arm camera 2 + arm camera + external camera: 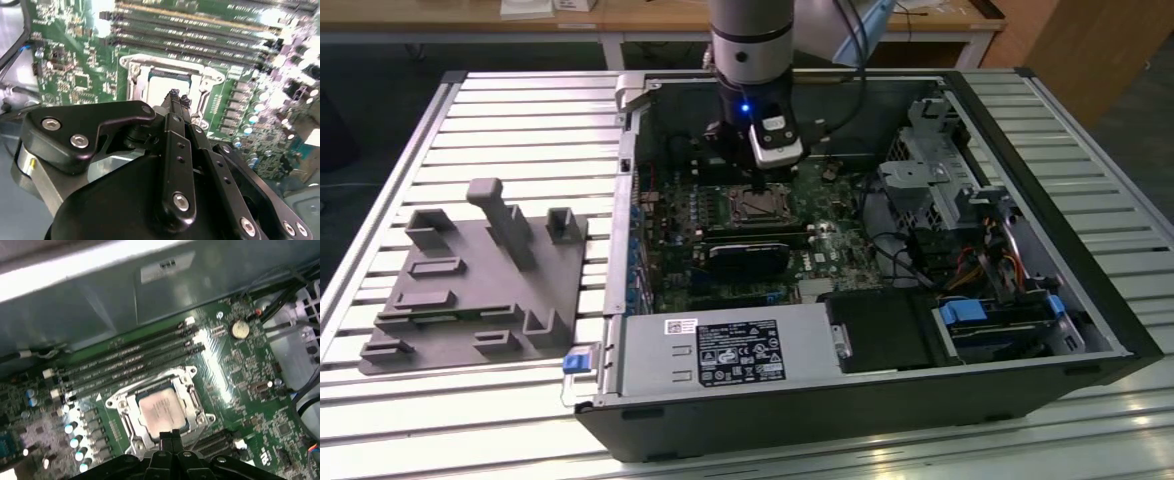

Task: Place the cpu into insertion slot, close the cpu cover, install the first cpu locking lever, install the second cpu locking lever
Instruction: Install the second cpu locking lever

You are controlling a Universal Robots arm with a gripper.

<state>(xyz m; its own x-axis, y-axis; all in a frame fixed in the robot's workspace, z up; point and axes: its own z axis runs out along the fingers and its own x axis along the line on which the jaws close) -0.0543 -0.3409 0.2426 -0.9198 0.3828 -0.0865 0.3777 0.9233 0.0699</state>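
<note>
In the first wrist view the cpu (161, 407), a dull grey square, lies in the insertion slot (758, 205) on the green motherboard. The silvery cpu cover (194, 396) lies flat around the cpu like a frame. My gripper (170, 434) hovers at the near edge of the socket with its black fingertips (173, 94) pressed together and nothing between them. In the exterior view the gripper (762, 182) hangs straight down over the socket inside the open computer case. I cannot make out how the locking levers stand.
Long memory slots (130, 360) run beside the socket. A black fan card (747, 255) lies in front of it. The power supply (720, 355) and drive cage (927, 180) crowd the case. A grey fixture (474, 270) sits on the slatted table at the exterior view's left.
</note>
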